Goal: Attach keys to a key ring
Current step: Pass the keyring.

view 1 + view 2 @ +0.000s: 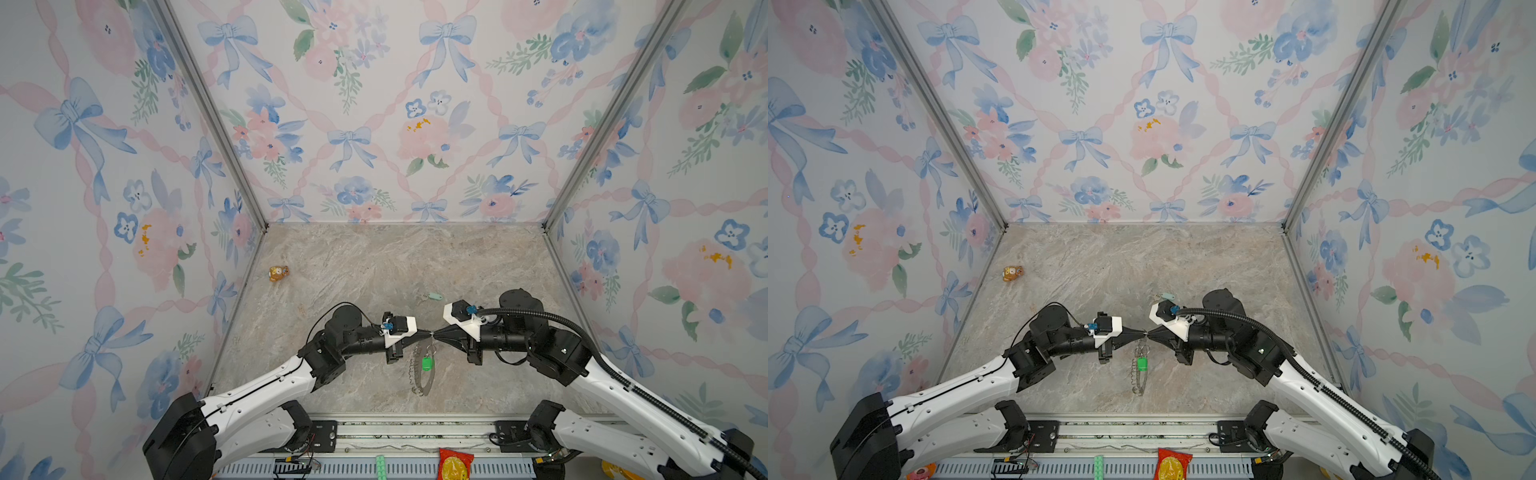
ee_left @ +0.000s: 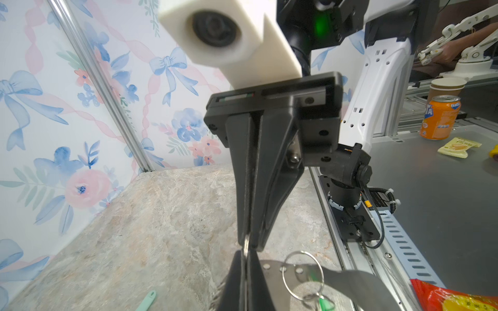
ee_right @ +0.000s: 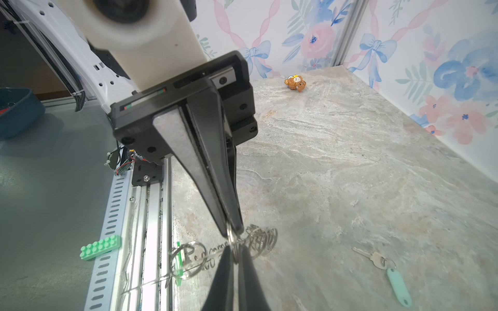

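Both pairs of jaws are clenched tip to tip on one small silver ring (image 3: 231,236) of the key ring (image 1: 430,382), which hangs beneath them with the green key (image 1: 427,364), so twisting gently without slackening seems wise; the mint-tagged key (image 1: 434,296) lies on the bench (image 1: 374,270) beyond the right jaws.

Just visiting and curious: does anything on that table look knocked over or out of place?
The bear figurine seems toppled near the left wall, away from the work. The mint-tagged key lies alone, apart from the key ring pinched between the left gripper and right gripper.
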`<action>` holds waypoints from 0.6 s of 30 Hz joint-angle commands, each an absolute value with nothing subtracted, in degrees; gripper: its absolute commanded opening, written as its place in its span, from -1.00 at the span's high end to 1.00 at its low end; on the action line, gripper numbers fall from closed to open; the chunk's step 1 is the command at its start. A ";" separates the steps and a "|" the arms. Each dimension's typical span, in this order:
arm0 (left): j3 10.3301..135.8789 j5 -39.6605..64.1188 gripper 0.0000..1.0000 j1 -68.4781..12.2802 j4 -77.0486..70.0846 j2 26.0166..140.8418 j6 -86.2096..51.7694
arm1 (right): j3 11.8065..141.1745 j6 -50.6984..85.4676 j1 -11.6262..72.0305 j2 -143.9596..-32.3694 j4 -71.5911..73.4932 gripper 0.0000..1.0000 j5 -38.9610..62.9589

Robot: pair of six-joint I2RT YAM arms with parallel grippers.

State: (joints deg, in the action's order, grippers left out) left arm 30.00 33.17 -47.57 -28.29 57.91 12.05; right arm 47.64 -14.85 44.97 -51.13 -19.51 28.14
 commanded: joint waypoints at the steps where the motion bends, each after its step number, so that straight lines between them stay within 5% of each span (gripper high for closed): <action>1: 28.55 28.26 1.00 -48.79 -32.01 56.18 15.47 | 49.38 -17.53 48.60 -51.74 -21.14 0.94 20.92; 7: 26.37 22.60 1.00 -50.09 -34.09 55.12 18.64 | 48.35 -21.46 55.02 -51.32 -19.90 1.00 9.99; 18: 25.16 18.45 1.00 -50.38 -35.57 54.05 19.25 | 47.66 -22.59 56.94 -51.56 -18.90 1.00 7.45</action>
